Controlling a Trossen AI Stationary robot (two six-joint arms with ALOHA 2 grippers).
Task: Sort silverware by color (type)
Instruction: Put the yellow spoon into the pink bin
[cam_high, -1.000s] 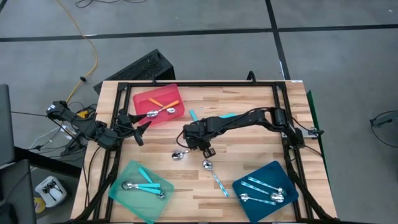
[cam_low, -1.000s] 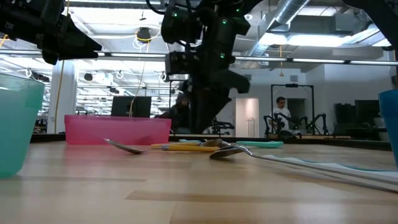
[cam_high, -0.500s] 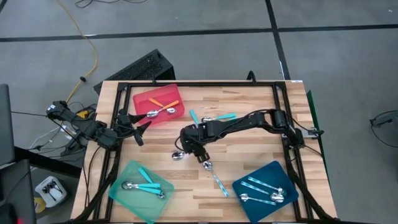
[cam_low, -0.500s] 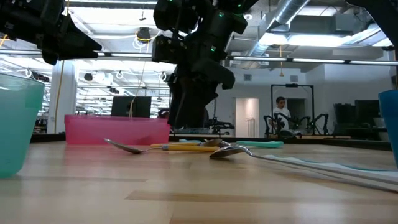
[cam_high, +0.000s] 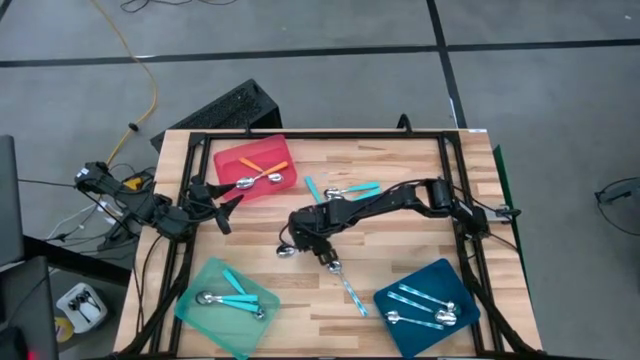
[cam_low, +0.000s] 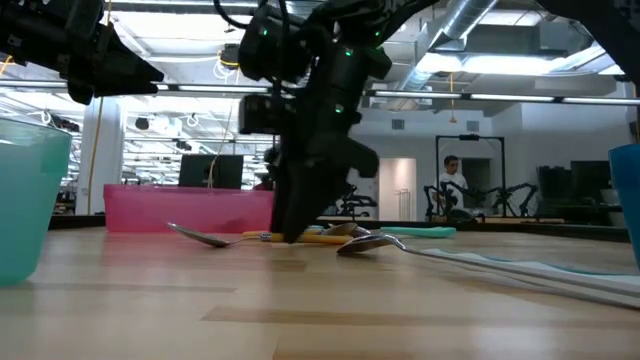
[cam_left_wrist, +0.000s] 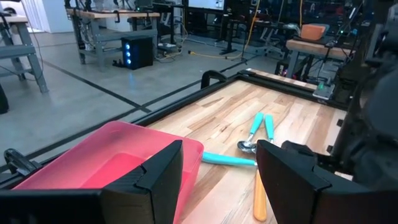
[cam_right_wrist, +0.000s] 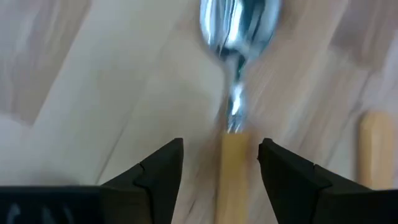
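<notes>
At mid-table, the right hand (cam_high: 297, 238) — fingers spread — straddles an orange-handled spoon (cam_right_wrist: 234, 93).

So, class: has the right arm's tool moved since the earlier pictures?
Yes. The right tool has shifted left and down onto the orange-handled spoon, ending a little farther from the red tray.

Three trays (cam_high: 228, 158); about fourteen spoons (cam_high: 340, 273); two arms (cam_high: 400, 198).

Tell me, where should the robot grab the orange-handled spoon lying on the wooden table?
Probably by the thin orange handle of the shiny metal spoon, just behind the round bowl, coming straight down from above. It lies flat on the wooden table, and the right end effector already hangs open over it, one finger on each side of the handle.
</notes>
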